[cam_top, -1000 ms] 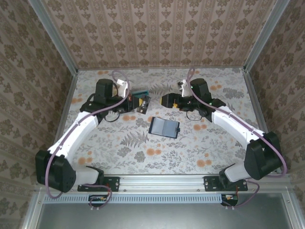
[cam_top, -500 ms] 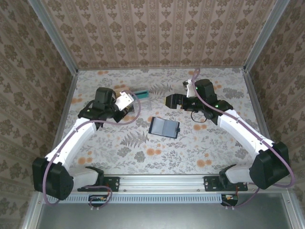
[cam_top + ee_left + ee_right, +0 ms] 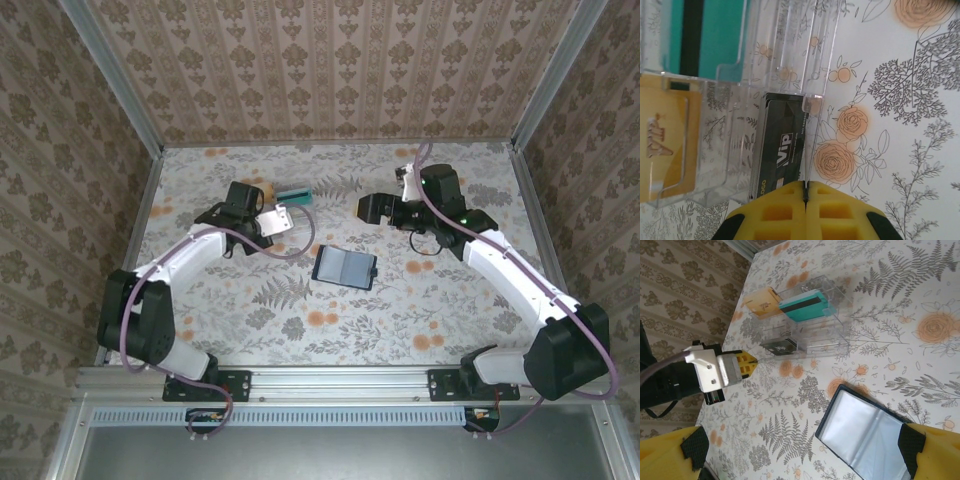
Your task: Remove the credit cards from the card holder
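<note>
Has the left end effector (image 3: 805, 186) pinched together, tips at a corner of the clear compartment tray (image 3: 785, 45), just beside the black VIP card (image 3: 777, 155) slotted in it, with gold card (image 3: 665, 145) and teal card (image 3: 710, 35) in neighbouring slots. Holds the right end effector (image 3: 372, 208) spread wide, gripping nothing. Finds the navy card holder (image 3: 345, 267) open flat on the floral surface (image 3: 250, 320), between the arms.

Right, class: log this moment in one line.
left tool: shut by black card | right tool: open | card holder: lying open
</note>
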Robot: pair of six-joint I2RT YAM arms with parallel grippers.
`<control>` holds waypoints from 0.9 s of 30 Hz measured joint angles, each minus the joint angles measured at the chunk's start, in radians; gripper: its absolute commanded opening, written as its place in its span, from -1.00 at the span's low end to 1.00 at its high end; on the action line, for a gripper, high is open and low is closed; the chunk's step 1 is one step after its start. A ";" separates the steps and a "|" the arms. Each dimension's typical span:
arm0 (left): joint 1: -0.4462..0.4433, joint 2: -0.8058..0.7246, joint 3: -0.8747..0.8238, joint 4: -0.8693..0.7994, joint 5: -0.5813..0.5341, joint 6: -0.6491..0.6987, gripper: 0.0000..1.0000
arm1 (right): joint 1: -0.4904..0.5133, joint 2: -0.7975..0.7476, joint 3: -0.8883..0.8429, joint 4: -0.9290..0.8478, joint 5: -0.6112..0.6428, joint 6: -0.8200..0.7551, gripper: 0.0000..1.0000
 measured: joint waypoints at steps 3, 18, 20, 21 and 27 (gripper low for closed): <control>-0.006 0.027 0.000 0.023 -0.015 0.018 -1.00 | -0.014 0.000 0.000 0.000 -0.003 0.000 1.00; 0.002 0.122 0.026 0.120 -0.040 0.055 -1.00 | -0.047 0.023 0.000 0.000 -0.032 0.000 1.00; 0.008 0.134 0.029 0.121 -0.039 0.055 -1.00 | -0.050 0.030 0.000 0.000 -0.037 0.000 1.00; 0.010 0.137 0.029 0.120 -0.036 0.055 -1.00 | -0.051 0.033 0.000 0.000 -0.038 0.000 1.00; 0.018 0.146 0.030 0.121 -0.029 0.055 -1.00 | -0.055 0.045 0.000 0.000 -0.043 0.000 1.00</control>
